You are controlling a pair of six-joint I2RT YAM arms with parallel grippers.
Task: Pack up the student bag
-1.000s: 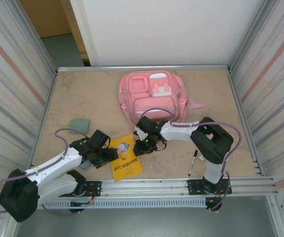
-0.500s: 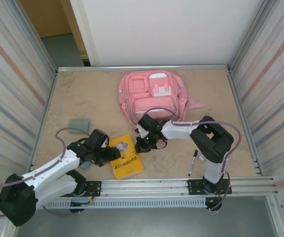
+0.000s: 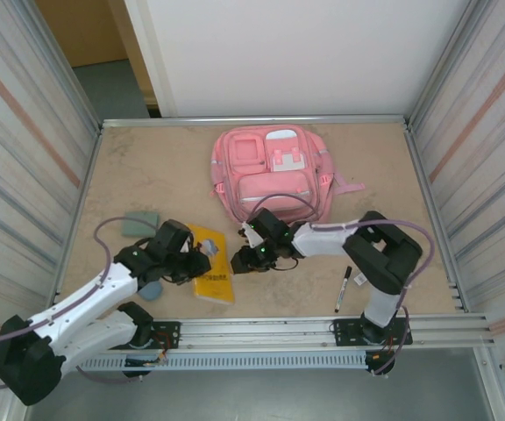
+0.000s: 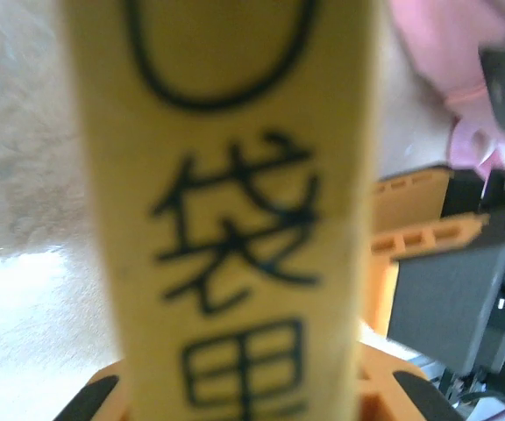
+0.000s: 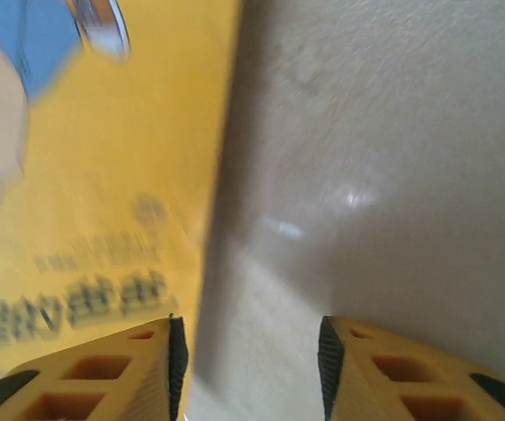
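The left gripper (image 3: 196, 260) is clamping the yellow book (image 3: 216, 279) and holding it tilted up off the table (image 3: 147, 167). The right gripper (image 5: 249, 351) is standing part open just beside the book's right edge, gripping nothing. A marker pen (image 3: 344, 288) is lying near the right arm's base. Further out, a grey-green pouch (image 3: 138, 223) is lying behind the left arm. The student bag (image 3: 270, 171) is lying face up at the far middle of the table, apart from the book.

Packing appears to be at an early stage: at least four items are sitting outside the bag. Whether a compartment is unzipped cannot be told.

Bare table is lying open on the far left. The right forearm is to the right of the book, in front of the bag, and ribbed side walls are bounding both flanks.
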